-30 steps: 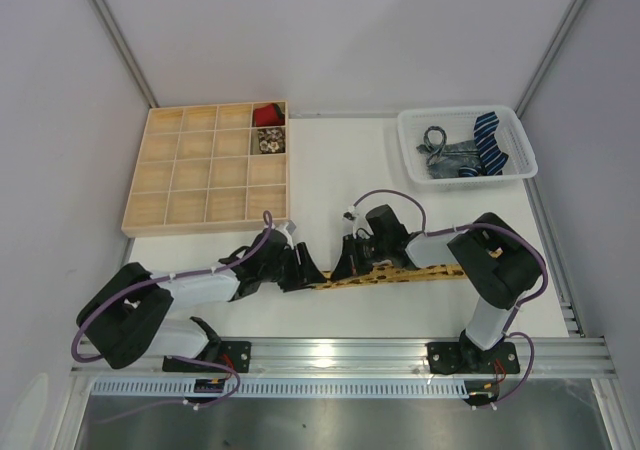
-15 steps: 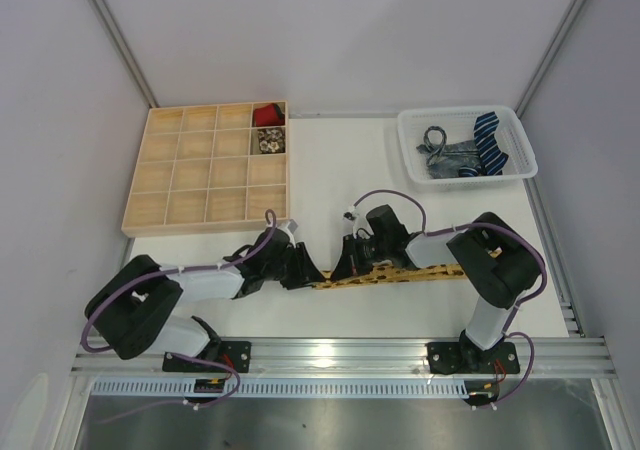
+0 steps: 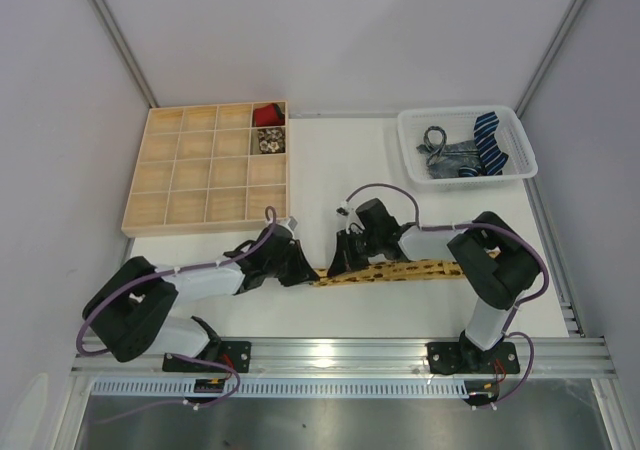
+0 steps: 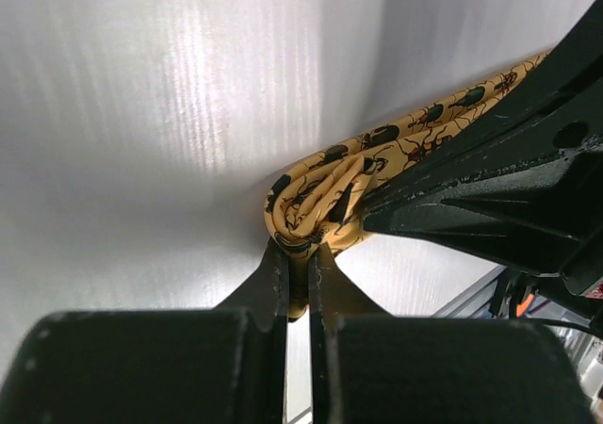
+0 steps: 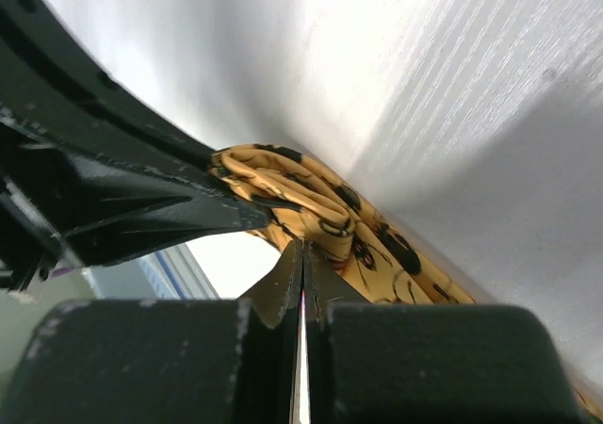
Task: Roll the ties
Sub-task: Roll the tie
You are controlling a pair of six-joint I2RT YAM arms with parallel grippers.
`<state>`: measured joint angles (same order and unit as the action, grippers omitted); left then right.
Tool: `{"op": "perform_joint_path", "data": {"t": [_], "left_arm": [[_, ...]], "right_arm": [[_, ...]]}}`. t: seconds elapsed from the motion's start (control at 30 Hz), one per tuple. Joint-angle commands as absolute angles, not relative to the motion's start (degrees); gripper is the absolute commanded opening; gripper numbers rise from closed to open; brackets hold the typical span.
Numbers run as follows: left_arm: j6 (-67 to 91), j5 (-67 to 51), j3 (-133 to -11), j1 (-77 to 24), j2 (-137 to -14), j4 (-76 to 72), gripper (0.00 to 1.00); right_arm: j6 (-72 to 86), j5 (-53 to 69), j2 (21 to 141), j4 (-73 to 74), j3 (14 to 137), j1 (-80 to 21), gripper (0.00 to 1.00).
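Near the front edge of the bench point(image 3: 350, 170), the yellow tie point(image 3: 420, 268) lies stretched out, its started coil point(image 4: 311, 207) pinched from both sides: left fingers point(image 4: 271, 283) clenched on it, right fingers point(image 5: 283, 287) clamped on fabric just beside. Grips this close could tug against each other and spring the loose coil open. A second ago the left fingers stood apart; since then they have closed.

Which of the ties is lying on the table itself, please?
The mustard-yellow spotted tie; the others sit in the white basket or the wooden tray.
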<state>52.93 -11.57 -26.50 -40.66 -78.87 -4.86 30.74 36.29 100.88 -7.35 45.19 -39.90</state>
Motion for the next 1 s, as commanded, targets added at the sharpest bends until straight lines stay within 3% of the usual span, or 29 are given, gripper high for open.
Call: {"op": "perform_joint_path", "data": {"t": [0.0, 0.97], "left_arm": [[49.0, -6.0, -28.5, -40.8, -75.6, 6.0, 0.01], [47.8, -2.1, -34.3, -43.2, -71.6, 14.9, 0.00]], "right_arm": [[27.2, 28.0, 99.4, 2.5, 49.2, -40.9, 0.00], [30.8, 27.2, 98.4, 2.3, 53.9, -46.8, 0.00]]}}
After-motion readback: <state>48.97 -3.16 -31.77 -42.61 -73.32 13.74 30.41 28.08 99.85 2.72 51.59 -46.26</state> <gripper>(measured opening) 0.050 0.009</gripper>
